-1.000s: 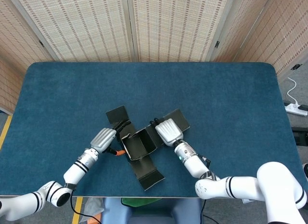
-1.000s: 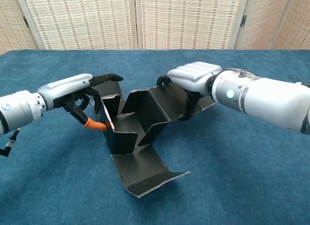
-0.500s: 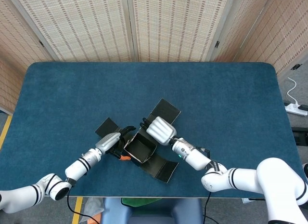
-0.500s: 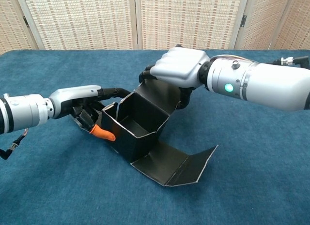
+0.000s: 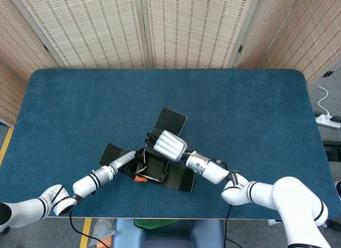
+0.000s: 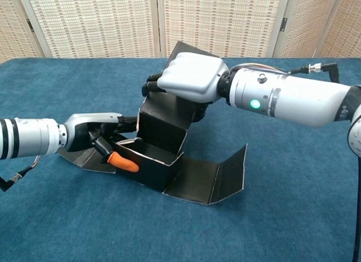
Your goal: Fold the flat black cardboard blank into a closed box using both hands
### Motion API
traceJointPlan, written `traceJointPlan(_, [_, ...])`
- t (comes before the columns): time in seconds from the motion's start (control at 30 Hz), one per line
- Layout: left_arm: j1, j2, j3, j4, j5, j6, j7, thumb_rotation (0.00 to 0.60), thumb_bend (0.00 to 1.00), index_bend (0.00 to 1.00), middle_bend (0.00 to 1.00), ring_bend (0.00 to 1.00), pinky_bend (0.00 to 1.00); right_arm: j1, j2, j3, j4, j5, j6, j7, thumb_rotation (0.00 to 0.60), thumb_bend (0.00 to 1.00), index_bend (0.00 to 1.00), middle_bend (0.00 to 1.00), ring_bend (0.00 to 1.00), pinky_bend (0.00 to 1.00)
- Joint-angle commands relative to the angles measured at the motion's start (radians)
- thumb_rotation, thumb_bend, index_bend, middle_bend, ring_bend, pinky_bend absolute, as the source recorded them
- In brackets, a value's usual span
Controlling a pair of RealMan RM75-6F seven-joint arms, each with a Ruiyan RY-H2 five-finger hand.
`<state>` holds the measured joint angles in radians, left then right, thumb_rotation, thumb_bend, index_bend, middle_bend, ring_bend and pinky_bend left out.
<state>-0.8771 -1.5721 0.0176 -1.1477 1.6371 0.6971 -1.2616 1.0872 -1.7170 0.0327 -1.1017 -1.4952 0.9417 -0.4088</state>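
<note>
1. A table (image 5: 240,109) covered in deep blue, carpet-like cloth is filling both views; woven-pattern folding screens (image 5: 186,24) are standing along its 12 o'clock edge, and a white power strip (image 5: 326,120) is lying on the floor at 3 o'clock, partly cut off by the frame.
2. The black cardboard blank (image 6: 163,160), matte with pale cut edges, is sitting partly folded near the table's 6 o'clock edge: several walls are standing up around an open tray, while flat flaps are spreading out at 12, 5 and 9 o'clock in the head view.
3. The right hand (image 6: 186,76), a glossy white shell with black fingers, is resting on top of the tall rear wall, fingers curling around its left edge and holding it; it is hiding much of that wall from the head camera.
4. The left hand (image 6: 101,135) is reaching in from 9 o'clock, its dark fingers touching the left wall; whether they are grasping it is hard to make out.
5. An orange fingertip (image 6: 121,160) on the left hand is lying against the low front wall.
</note>
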Motion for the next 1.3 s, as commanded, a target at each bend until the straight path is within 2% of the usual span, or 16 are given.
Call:
traceJointPlan(0.03, [-0.01,-0.024,0.041,0.056,0.031,0.052,-0.093,0.6,0.19,0.07,0.08,0.54,0.78,-0.001,-0.011,0.004,0.014,-0.016,0.006,0.019,0.6,0.21,0.34,0.27,0.79,1.0])
traceJointPlan(0.17, [0.006,-0.036,0.051,0.074,0.022,0.097,-0.14,0.6,0.19,0.13,0.16,0.55,0.78,-0.011,-0.008,0.017,0.003,-0.006,-0.003,0.02,0.6,0.21,0.04,0.14,0.77,1.0])
traceJointPlan(0.2, [0.009,-0.038,0.053,0.077,0.02,0.104,-0.145,0.6,0.19,0.15,0.19,0.55,0.78,-0.014,-0.006,0.021,-0.004,-0.004,-0.004,0.022,0.6,0.21,0.0,0.1,0.77,1.0])
traceJointPlan(0.43, [0.021,-0.038,0.072,0.077,0.011,0.135,-0.159,0.6,0.19,0.23,0.26,0.55,0.78,-0.035,0.001,0.049,-0.037,0.026,-0.01,-0.01,0.6,0.17,0.0,0.0,0.73,1.0])
traceJointPlan(0.7, [0.033,-0.029,0.071,0.064,-0.018,0.144,-0.112,0.6,0.19,0.27,0.29,0.55,0.77,-0.068,0.017,0.083,-0.081,0.065,0.007,-0.019,0.6,0.11,0.0,0.0,0.72,1.0])
traceJointPlan(0.83, [0.044,-0.013,0.065,0.049,-0.039,0.149,-0.096,0.6,0.19,0.28,0.3,0.55,0.77,-0.094,0.054,0.094,-0.133,0.062,0.037,0.031,0.6,0.1,0.0,0.0,0.71,1.0])
traceJointPlan(1.1, [0.065,0.042,0.072,0.029,-0.054,0.165,-0.132,0.6,0.19,0.3,0.33,0.55,0.77,-0.191,0.178,0.097,-0.275,0.002,0.193,0.173,0.6,0.1,0.0,0.0,0.71,1.0])
traceJointPlan(1.3, [0.094,0.111,0.048,-0.037,-0.085,0.203,-0.233,0.6,0.19,0.31,0.33,0.55,0.76,-0.307,0.264,0.06,-0.353,-0.067,0.355,0.283,0.6,0.1,0.0,0.01,0.71,1.0])
